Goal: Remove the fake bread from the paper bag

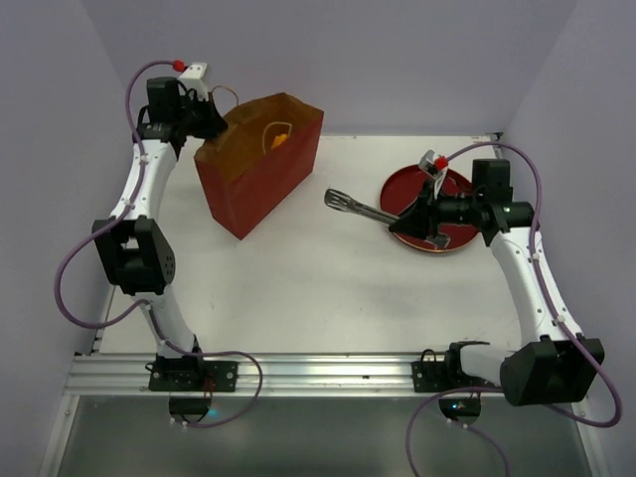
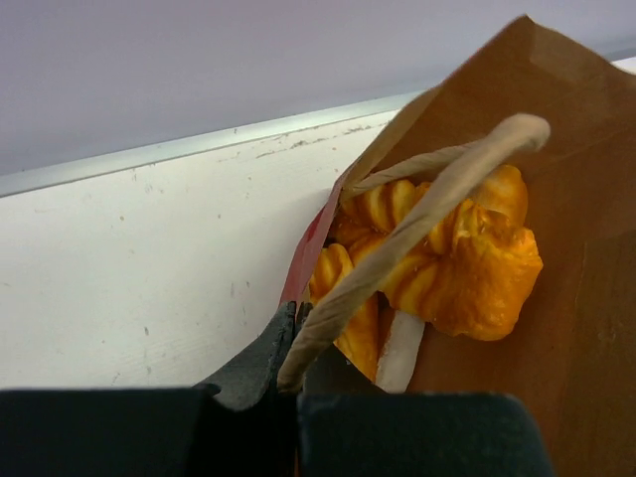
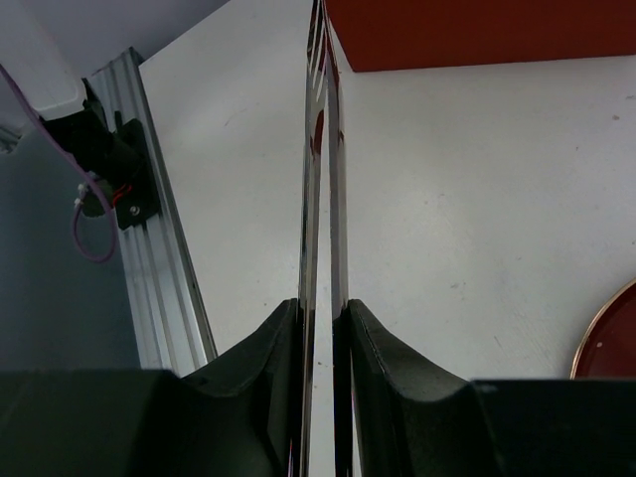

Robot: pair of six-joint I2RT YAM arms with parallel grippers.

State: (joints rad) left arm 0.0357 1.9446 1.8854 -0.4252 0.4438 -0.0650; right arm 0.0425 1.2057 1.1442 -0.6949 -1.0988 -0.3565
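The paper bag (image 1: 258, 179), red outside and brown inside (image 2: 586, 298), stands upright at the back left of the table. Glossy orange fake bread (image 2: 477, 268) lies inside it and shows at the bag's mouth (image 1: 280, 141). My left gripper (image 1: 214, 124) is at the bag's back left corner. In the left wrist view it (image 2: 295, 313) is shut on the bag's red rim, with the tan loop handle (image 2: 417, 224) running down beside the fingers. My right gripper (image 1: 422, 214) is shut on metal tongs (image 1: 353, 206), whose two arms (image 3: 323, 199) point toward the bag (image 3: 477, 30).
A round red plate (image 1: 397, 184) lies at the right under my right wrist, and its rim (image 3: 611, 338) shows in the right wrist view. An aluminium rail (image 1: 298, 373) runs along the table's near edge. Purple walls close in the back and sides.
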